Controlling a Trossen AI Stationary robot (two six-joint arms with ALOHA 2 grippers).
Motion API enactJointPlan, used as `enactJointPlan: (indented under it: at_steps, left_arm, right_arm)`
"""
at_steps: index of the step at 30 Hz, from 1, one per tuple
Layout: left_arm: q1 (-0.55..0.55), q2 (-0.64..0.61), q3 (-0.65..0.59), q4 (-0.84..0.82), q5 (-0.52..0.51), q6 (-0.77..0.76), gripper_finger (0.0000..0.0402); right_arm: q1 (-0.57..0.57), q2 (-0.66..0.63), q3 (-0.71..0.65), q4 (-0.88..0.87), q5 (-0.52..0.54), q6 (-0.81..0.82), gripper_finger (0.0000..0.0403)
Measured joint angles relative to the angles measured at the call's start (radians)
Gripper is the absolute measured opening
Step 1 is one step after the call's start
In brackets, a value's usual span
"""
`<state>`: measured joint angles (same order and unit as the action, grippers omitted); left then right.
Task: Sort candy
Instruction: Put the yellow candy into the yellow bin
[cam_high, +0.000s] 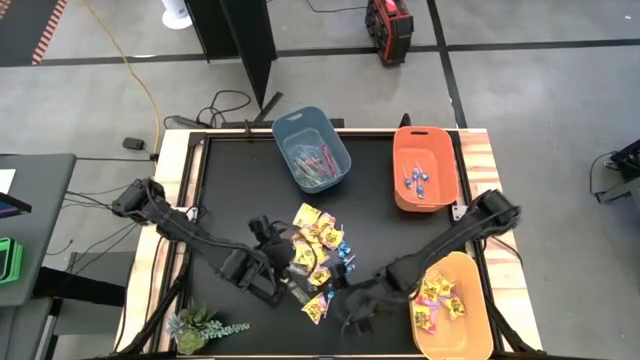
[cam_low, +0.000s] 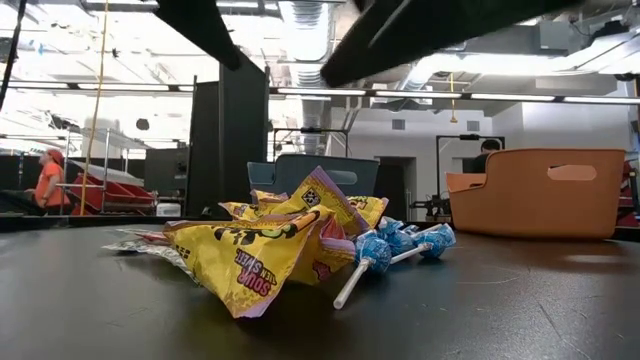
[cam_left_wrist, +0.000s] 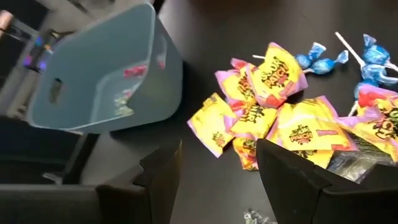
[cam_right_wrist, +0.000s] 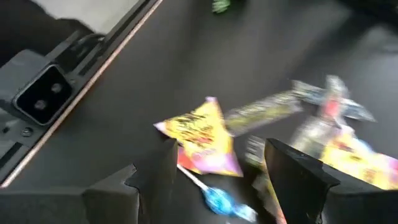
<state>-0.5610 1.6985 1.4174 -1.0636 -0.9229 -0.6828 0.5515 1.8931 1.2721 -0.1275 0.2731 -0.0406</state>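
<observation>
Left tool (cam_left_wrist: 217, 180) released, empty, low over bench (cam_high: 230, 190); yellow candy packets (cam_left_wrist: 273, 112) just ahead, blue-grey bin (cam_left_wrist: 106, 68) beyond. Right tool (cam_right_wrist: 217, 180) released, empty; blue lollipop (cam_right_wrist: 217, 200) between fingers, yellow packet (cam_right_wrist: 202, 140) just ahead.

Both your arms reach inward, low over the table.
Your left gripper (cam_left_wrist: 217, 180) sits left of centre with its fingers spread apart; your right gripper (cam_right_wrist: 217, 180) sits just right of it, fingers parted too, gripping nothing.

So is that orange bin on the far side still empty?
No, the orange bin already holds a few blue-wrapped lollipops.
</observation>
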Motion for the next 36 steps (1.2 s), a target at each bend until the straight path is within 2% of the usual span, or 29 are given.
enactJointPlan:
  at_steps: [8, 14, 19, 25, 29, 33, 36]
  left_arm:
    - [-0.043, 0.0, 0.0, -0.029, -0.03, -0.022, 0.0201]
    - [-0.046, 0.0, 0.0, -0.029, -0.042, -0.022, 0.0201]
    - [-0.046, 0.0, 0.0, -0.026, -0.042, -0.03, 0.0201]
    - [-0.046, 0.001, 0.0, -0.022, -0.044, -0.03, 0.0201]
    - [-0.046, 0.001, 0.0, -0.02, -0.044, -0.03, 0.0201]
    - [-0.047, 0.001, 0.0, -0.017, -0.064, -0.046, 0.0201]
    - [-0.066, -0.004, 0.0, 0.038, -0.133, -0.037, 0.0201]
  right_arm:
    - [-0.007, 0.19, 0.198, -0.128, -0.035, -0.065, 0.026]
    - [-0.032, 0.288, 0.277, -0.226, -0.044, -0.062, 0.0244]
    - [-0.043, 0.319, 0.317, -0.29, -0.044, -0.055, 0.0194]
    - [-0.035, 0.295, 0.326, -0.304, -0.046, -0.089, 0.0092]
    - [-0.031, 0.261, 0.327, -0.296, -0.041, -0.098, 0.0039]
    - [-0.024, 0.232, 0.326, -0.309, -0.022, -0.115, 0.0016]
    - [-0.007, 0.182, 0.326, -0.319, 0.055, -0.12, 0.0014]
